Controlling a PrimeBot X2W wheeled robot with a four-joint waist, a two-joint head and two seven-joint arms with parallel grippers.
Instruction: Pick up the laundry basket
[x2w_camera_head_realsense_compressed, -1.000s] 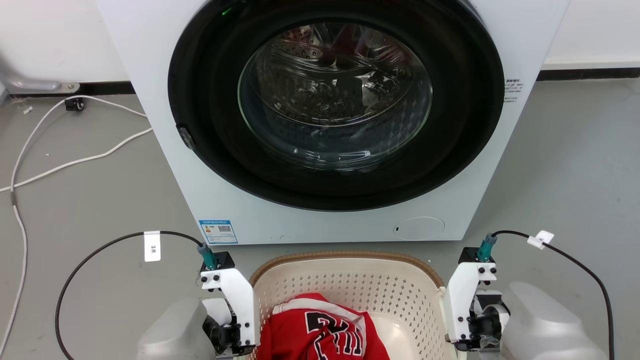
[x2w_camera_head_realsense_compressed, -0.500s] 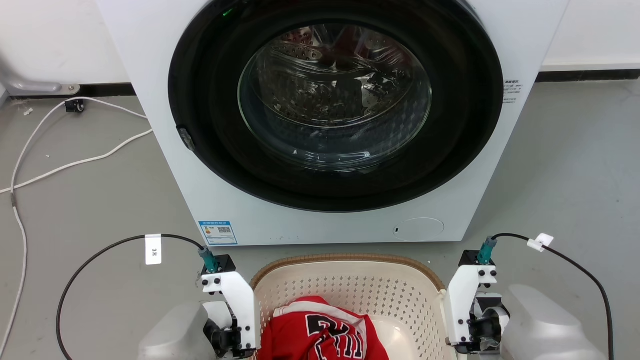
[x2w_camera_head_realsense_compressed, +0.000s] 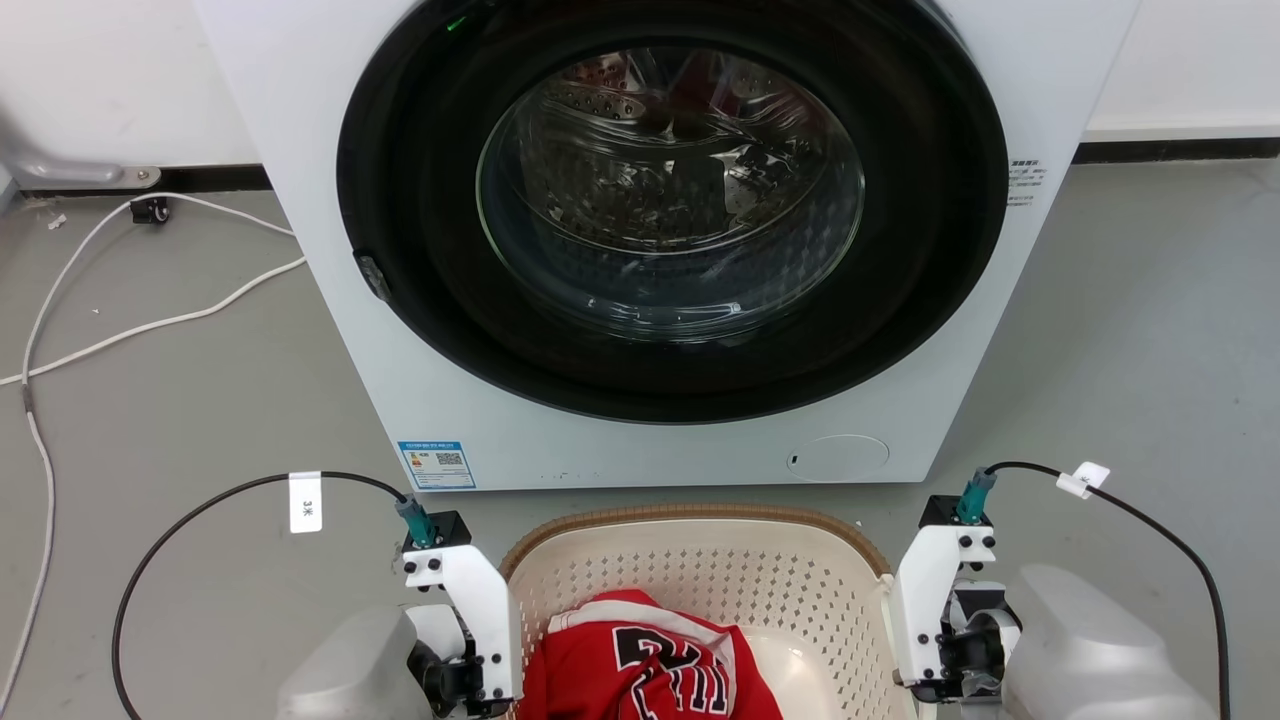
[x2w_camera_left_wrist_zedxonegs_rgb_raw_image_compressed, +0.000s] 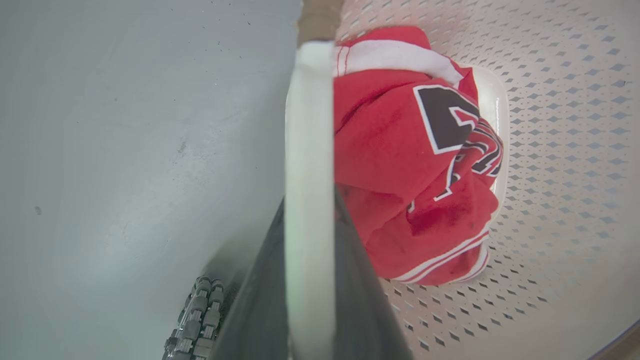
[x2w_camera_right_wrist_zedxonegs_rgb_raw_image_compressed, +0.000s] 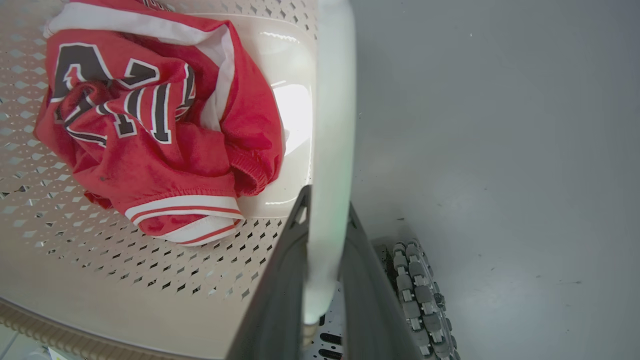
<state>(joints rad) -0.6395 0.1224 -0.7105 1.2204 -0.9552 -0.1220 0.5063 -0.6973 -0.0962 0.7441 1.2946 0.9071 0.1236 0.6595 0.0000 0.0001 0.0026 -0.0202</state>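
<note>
One laundry basket (x2w_camera_head_realsense_compressed: 700, 585) is seen at the bottom centre of the head view, just in front of one white washer (x2w_camera_head_realsense_compressed: 650, 450) (round door shut). It is clamped at both sides: the left handle (x2w_camera_left_wrist_zedxonegs_rgb_raw_image_compressed: 309, 125) is pinched tight between the two dark fingers (x2w_camera_left_wrist_zedxonegs_rgb_raw_image_compressed: 260, 300) of the left gripper (x2w_camera_left_wrist_zedxonegs_rgb_raw_image_compressed: 310, 200), and the right handle (x2w_camera_right_wrist_zedxonegs_rgb_raw_image_compressed: 332, 100) likewise by the right gripper (x2w_camera_right_wrist_zedxonegs_rgb_raw_image_compressed: 325, 202). One crumpled red jersey (x2w_camera_head_realsense_compressed: 640, 660) is held in the basket; two black cables (x2w_camera_head_realsense_compressed: 345, 473) are looped from the wrists over the grey floor (x2w_camera_head_realsense_compressed: 1130, 330), w/ white cords (x2w_camera_head_realsense_compressed: 150, 323) laid at far left, and whether the basket is lifted can't be told.
</note>
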